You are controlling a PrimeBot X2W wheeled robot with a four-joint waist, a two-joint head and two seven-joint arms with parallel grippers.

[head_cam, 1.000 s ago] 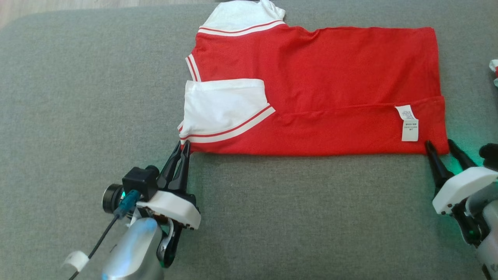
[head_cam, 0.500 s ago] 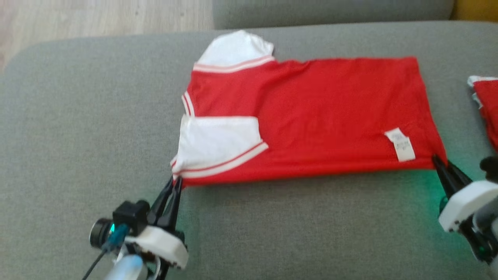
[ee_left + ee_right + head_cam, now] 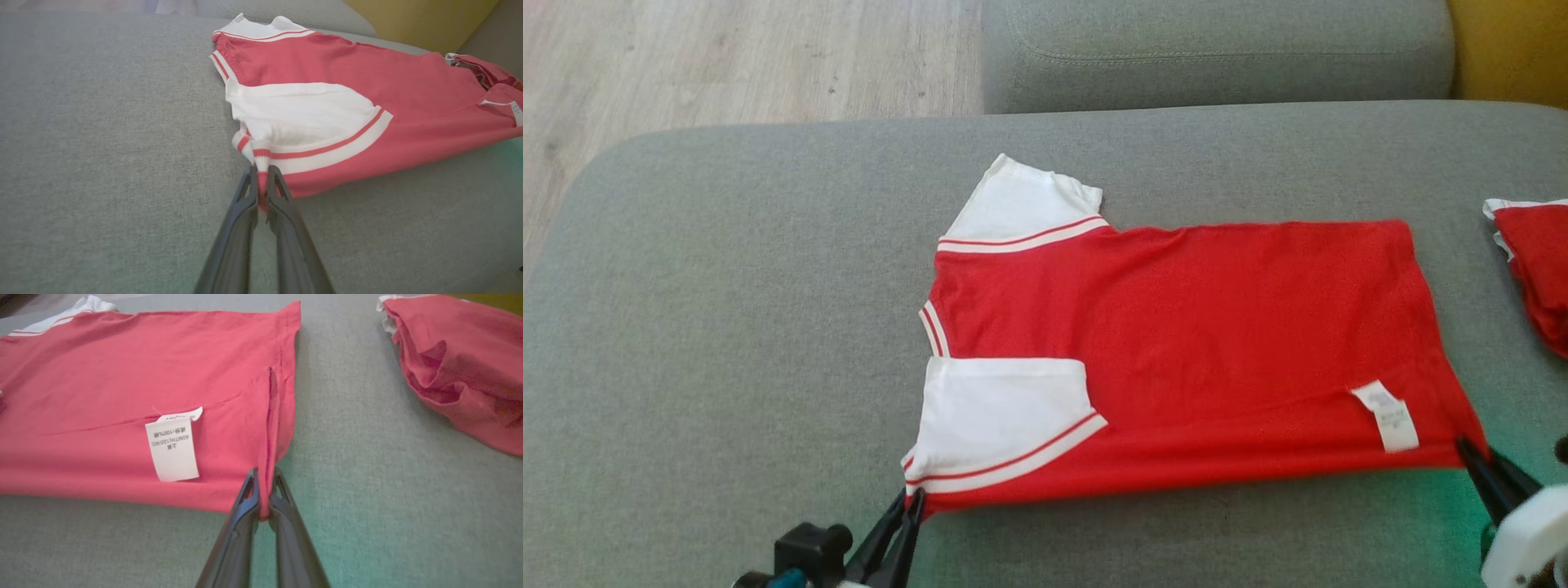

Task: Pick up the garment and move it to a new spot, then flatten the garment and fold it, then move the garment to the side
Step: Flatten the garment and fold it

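The garment (image 3: pixel 1192 343) is a red shirt with white, red-striped sleeves and a white care label, lying partly folded on the grey cushion. My left gripper (image 3: pixel 913 496) is shut on its near left corner by the white sleeve, and the left wrist view shows the left gripper (image 3: pixel 262 173) pinching striped cloth off the garment (image 3: pixel 367 94). My right gripper (image 3: pixel 1468 447) is shut on the near right hem corner. In the right wrist view the right gripper (image 3: pixel 264 475) clamps a raised red fold of the garment (image 3: pixel 122 375) beside the label.
A second red garment (image 3: pixel 1539 261) lies bunched at the cushion's right edge, also the red bunch (image 3: pixel 461 363) in the right wrist view. The grey cushion (image 3: pixel 727 327) stretches bare to the left. A back cushion (image 3: pixel 1217 49) and wooden floor (image 3: pixel 727 57) lie beyond.
My right gripper has shut on the hem corner, where a second ago it stood open beside it. The near edge of the garment now looks lifted. The head camera has tilted, shifting the whole picture downward.
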